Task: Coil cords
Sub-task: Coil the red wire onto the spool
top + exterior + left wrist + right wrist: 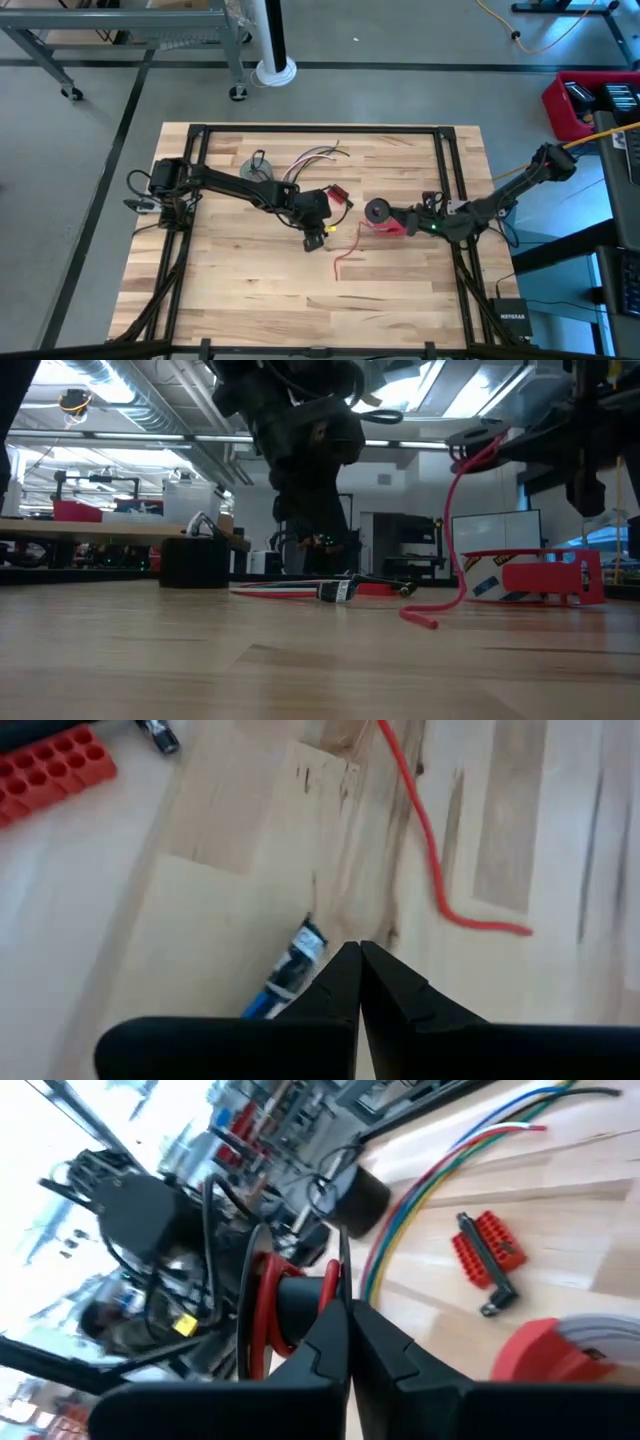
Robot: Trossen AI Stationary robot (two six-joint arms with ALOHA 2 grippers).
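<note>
The long bundle of coloured wires (320,155) lies on the far middle of the table. Its labelled plug end (295,965) rests flat on the wood. My left gripper (358,955) is shut and tilts down just over that plug end. My right gripper (350,1315) is shut on the small black-and-red coil (377,211), held above the table at centre right. A red cord (455,540) drops from it to the table. The small grey coil with a black loop (257,168) sits at the far left. My left gripper is close beside the plug end, whose near part is hidden behind one finger; whether it touches cannot be told. My right gripper holds the coil by the thin rim of its black disc, coming in about level from the table's right. The coil is lifted clear. Its red tail hangs slack, its end (428,622) on the wood.
A red tape roll (392,226) stands just under my right gripper. A small red rectangular block (338,195) lies beyond my left gripper. A black frame (440,160) rims the tabletop. Bare wood (300,300) stretches along the near side.
</note>
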